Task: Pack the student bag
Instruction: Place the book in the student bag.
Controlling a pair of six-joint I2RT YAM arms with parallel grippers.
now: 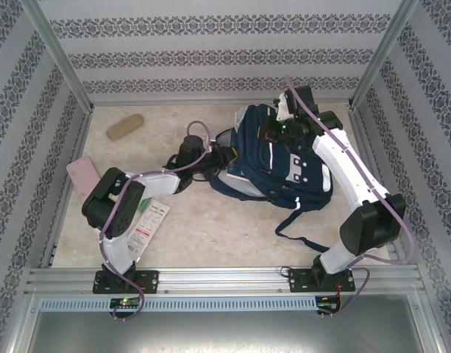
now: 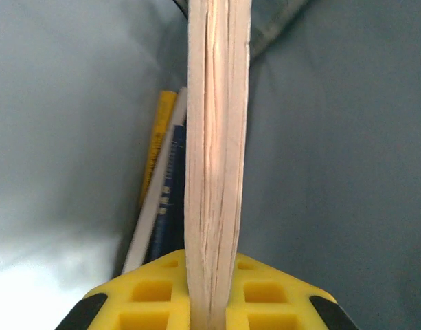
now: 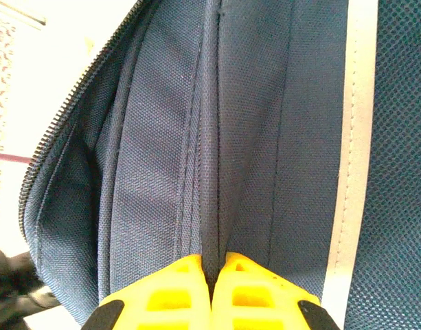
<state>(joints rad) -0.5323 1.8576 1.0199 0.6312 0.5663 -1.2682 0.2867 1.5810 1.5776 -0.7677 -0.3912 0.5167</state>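
At centre right of the overhead view, the student bag (image 1: 284, 165) lies with a fabric fold (image 3: 210, 172) pinched in the closed right gripper (image 3: 213, 285), apparently to hold its mouth open, while the left gripper (image 2: 211, 302) clamps a book (image 2: 217, 137) edge-on inside, beside books (image 2: 162, 199) already packed.

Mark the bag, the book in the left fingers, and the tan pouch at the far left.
bag (image 1: 258, 156): top view, navy side panel.
book (image 2: 217, 137): left wrist view, page edges.
tan pouch (image 1: 125, 126): top view, its middle.
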